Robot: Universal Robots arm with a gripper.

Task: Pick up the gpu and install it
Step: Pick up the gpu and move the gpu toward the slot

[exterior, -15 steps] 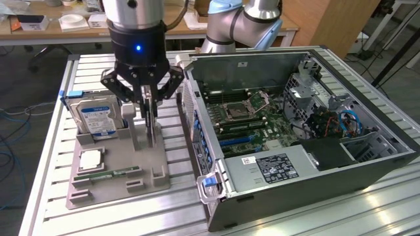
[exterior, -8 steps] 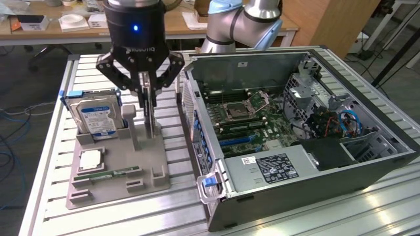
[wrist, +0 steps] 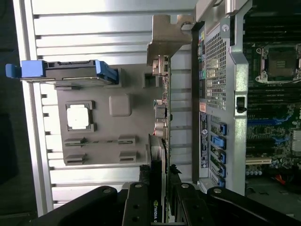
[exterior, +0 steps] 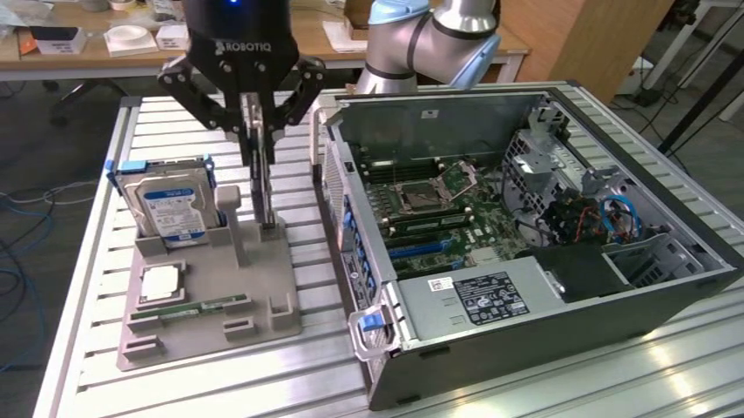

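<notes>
The gpu (exterior: 265, 187) stands on edge in the grey holder (exterior: 221, 270), a thin dark card seen edge-on. My gripper (exterior: 258, 131) hangs straight above the holder, and its black fingers close in on the card's upper edge from both sides. In the wrist view the gpu (wrist: 160, 117) runs as a narrow strip away from my gripper (wrist: 160, 205), with its silver bracket (wrist: 169, 37) at the far end. The fingers (wrist: 138, 207) press against the card on either side. The card's lower edge still reaches down to the holder.
A hard drive (exterior: 172, 205) with blue rails stands at the holder's back, and a processor (exterior: 159, 283) and a green memory stick (exterior: 204, 306) lie in front. The open computer case (exterior: 384, 344) lies just at the exterior view's right, its motherboard (exterior: 454, 218) exposed. All rest on a slatted metal table (exterior: 82, 261).
</notes>
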